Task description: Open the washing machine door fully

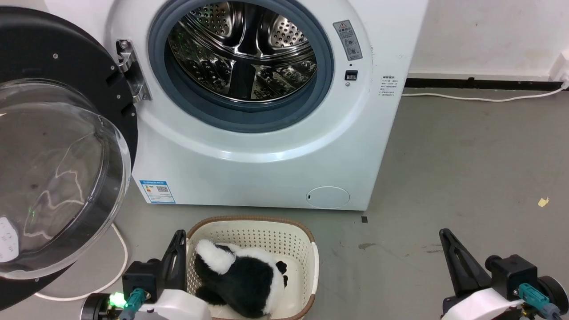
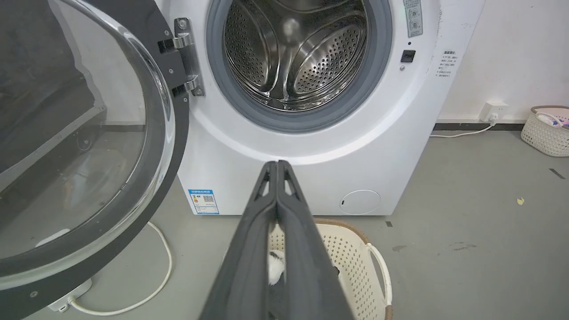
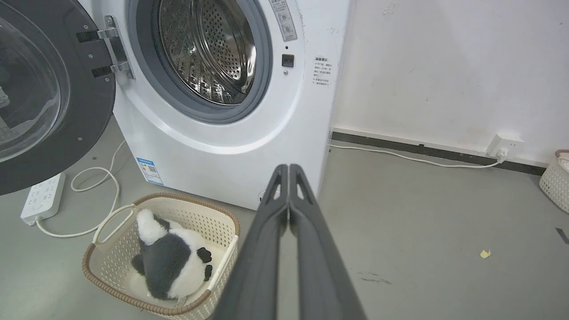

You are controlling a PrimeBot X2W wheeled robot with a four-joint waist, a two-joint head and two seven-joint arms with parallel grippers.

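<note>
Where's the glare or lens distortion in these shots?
Head view: room reflections streak the washing machine door, glints on the drum. Left wrist view: wide-angle bowing, the shut left gripper looms large. Right wrist view: even light, wall leaning.

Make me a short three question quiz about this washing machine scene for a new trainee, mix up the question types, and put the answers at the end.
1. True or false: the washing machine door stands swung open, leaving the drum in plain sight.
2. What lies in the basket in front of the washing machine? A) a black and white plush toy B) a folded towel C) a detergent bottle
3. Fill the gap: the fingers of the left gripper and of the right gripper are pressed ____, holding nothing.
Key: 1 true; 2 A; 3 together.
</note>
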